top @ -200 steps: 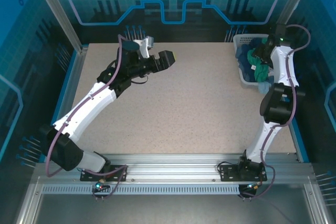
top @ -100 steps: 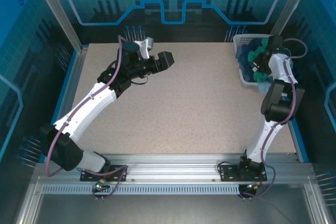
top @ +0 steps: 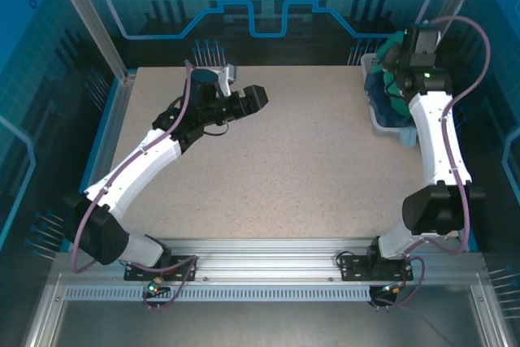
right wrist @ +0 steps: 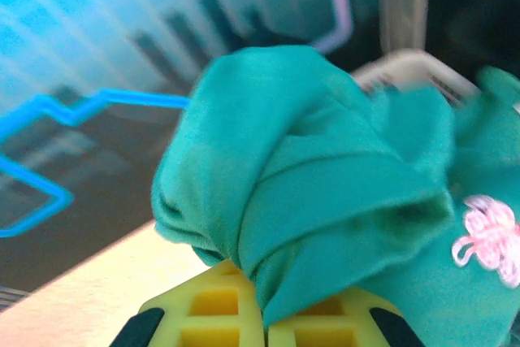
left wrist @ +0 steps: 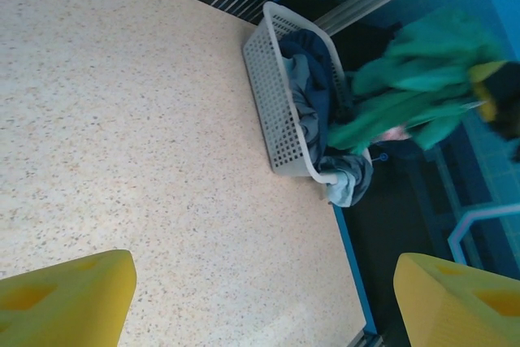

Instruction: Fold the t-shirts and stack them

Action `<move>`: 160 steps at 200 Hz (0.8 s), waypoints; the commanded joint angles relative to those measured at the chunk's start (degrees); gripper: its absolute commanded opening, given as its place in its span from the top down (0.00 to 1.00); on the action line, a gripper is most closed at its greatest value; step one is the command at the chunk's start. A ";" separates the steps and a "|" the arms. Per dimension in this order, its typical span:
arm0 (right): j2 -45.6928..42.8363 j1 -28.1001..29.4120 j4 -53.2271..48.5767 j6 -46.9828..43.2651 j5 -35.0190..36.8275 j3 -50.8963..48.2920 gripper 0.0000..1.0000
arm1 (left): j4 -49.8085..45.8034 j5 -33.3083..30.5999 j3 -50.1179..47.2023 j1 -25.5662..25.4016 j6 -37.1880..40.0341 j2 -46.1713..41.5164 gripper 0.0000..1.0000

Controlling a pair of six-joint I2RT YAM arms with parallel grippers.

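Teal-green cloth t-shirt point(right wrist: 309, 201), pinched in my right gripper point(right wrist: 264, 323), has just risen from the white plastic lattice basket point(left wrist: 272, 111) below, ready for spreading.

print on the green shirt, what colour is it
Pale pink print on the teal-green t-shirt; clearest in the right wrist view.

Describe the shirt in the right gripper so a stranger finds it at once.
Find the white basket at the far right corner of the table. Above it, a bunched shirt hangs from the right gripper. It is teal-green with a pink print; the clothes in the basket are dark blue.
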 commanded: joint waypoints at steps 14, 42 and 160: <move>1.34 12.92 -2.21 -6.45 -3.03 15.64 1.00 | -8.71 -11.34 0.50 1.11 1.01 -5.04 0.14; 4.59 24.98 -5.19 -4.39 -4.22 19.45 1.00 | -14.15 -19.28 0.44 3.11 1.28 -9.41 0.14; 21.07 42.53 -5.81 8.09 -17.52 -0.02 0.35 | -31.58 -19.55 -12.86 9.16 -0.78 -20.25 0.14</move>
